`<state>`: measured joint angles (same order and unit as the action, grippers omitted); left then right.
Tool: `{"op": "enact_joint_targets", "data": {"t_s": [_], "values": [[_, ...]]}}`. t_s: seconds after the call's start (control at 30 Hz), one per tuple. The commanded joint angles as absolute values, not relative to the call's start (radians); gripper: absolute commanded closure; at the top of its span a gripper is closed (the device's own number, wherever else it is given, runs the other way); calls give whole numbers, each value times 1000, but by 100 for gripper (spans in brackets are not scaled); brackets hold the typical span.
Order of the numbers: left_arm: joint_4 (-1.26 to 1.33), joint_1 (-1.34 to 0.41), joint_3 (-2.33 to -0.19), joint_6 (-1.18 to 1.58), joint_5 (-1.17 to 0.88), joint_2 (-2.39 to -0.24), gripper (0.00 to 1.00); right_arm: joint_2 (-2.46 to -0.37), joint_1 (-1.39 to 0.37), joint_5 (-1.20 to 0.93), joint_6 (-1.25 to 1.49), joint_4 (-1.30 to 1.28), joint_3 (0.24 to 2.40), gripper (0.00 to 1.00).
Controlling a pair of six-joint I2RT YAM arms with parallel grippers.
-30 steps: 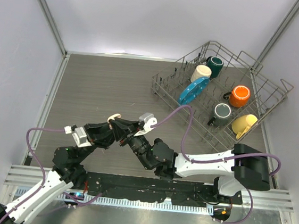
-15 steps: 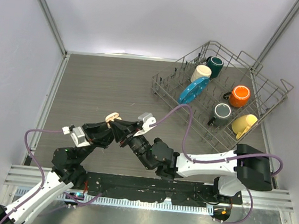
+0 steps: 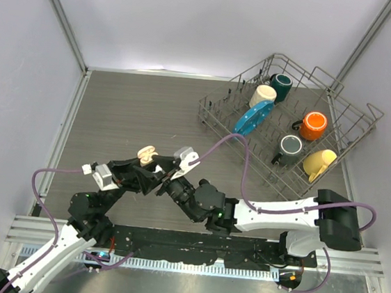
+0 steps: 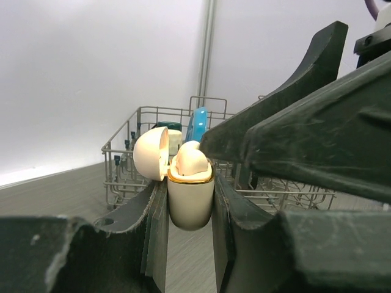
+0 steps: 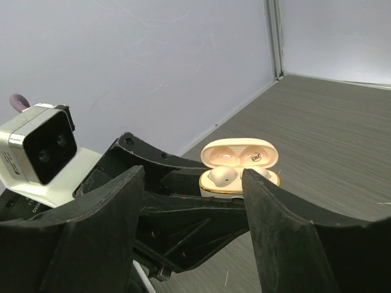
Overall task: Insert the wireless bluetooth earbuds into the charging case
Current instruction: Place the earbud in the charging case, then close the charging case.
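Left claw (image 4: pixel 190 210): clenched on the charging case (image 4: pixel 190 198), one finger pressed to each side of its lower body.
Right claw (image 5: pixel 192 178): released; its two fingers stand wide apart with nothing gripped, and their tips are near the case, pointing at it.
Charging case: pale cream with a gold rim, held upright off the tabletop (image 3: pixel 137 105) near the front left, just ahead of the arm bases.
Lid: swung fully open and standing behind the body, with both inner hollows showing in the right wrist view.
Earbud (image 5: pixel 221 176): one pale peach-beige earbud sits in the case's left well as that view shows it, its rounded top rising above the rim.
Second well: partly hidden behind the right claw's finger; contents cannot be told.
Other earbuds: cannot be made out in any view.
Dish rack (image 3: pixel 288 128): wire, at the far right of the tabletop, well apart from both claws, holding several mugs.
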<state>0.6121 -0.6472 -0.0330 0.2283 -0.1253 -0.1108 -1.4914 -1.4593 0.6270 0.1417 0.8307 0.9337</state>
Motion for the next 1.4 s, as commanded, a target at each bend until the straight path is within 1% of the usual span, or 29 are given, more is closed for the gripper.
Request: {"op": "enact_joint_targets", "data": {"t_s": [0.0,0.07,0.23,0.4,0.5,0.57,0.6,0.63,0.67,0.7,0.73,0.83,1.0,1.17,1.37], "values": [[677,-647,20,226,-126,-92,100,-1416,-1450,631,143,767,999,27],[669,-647,21,225,-123,-86,100,-1393,-1448,623,130,773,1003,24],[657,-647,23,225,-123,-83,100,-1356,-1448,614,80,799,1020,21],[644,-647,20,224,-127,-83,100,-1310,-1448,644,72,764,1022,19],[643,-647,25,221,-126,-84,100,-1295,-1434,735,95,677,1034,15],[641,-647,23,212,-129,-89,100,-1293,-1408,813,207,487,1072,15],[641,-647,18,212,-133,-92,100,-1296,-1344,811,275,383,1135,15],[638,-647,15,209,-141,-95,100,-1298,-1300,743,458,172,1166,15],[631,-647,11,201,-147,-98,100,-1301,-1252,680,527,90,1189,15],[623,-647,8,196,-152,-103,100,-1299,-1145,593,588,39,1198,15],[603,-647,3,193,-164,-107,100,-1290,-1109,469,636,10,1187,15],[594,-647,2,183,-198,-130,100,-1258,-1031,350,644,-21,1141,15],[523,-647,-71,134,-274,-193,100,-1244,-965,246,634,-124,1123,15],[578,-647,-83,140,-351,-285,100,-1213,-942,267,626,-152,1112,15],[603,-647,-98,143,-402,-363,100,-1218,-934,190,586,-152,1118,15]]}}
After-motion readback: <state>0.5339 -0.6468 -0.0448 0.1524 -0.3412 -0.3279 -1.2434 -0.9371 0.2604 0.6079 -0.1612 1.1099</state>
